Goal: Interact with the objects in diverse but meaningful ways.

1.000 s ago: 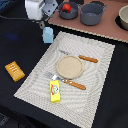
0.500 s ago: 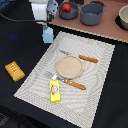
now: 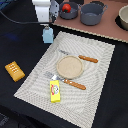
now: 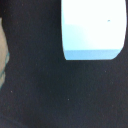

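Nothing visibly shifts between frames: gripper (image 3: 46,22) hovers over the pale blue carton (image 3: 47,35) beside the placemat (image 3: 95,75), jaw state unclear; butter block (image 3: 55,91) and bread loaf (image 3: 15,71) lie untouched, so most remains

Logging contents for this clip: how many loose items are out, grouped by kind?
Toy food and packaging: 4 (yellow butter block, orange-yellow bread loaf, pale blue carton, small red ball-like food)
Grey pots: 2 (pot holding the red food, grey two-handled pot)
Wooden-handled cutlery: 2 (upper piece, lower piece)
Round tan plate: 1
Beige bowl: 1
Total: 10
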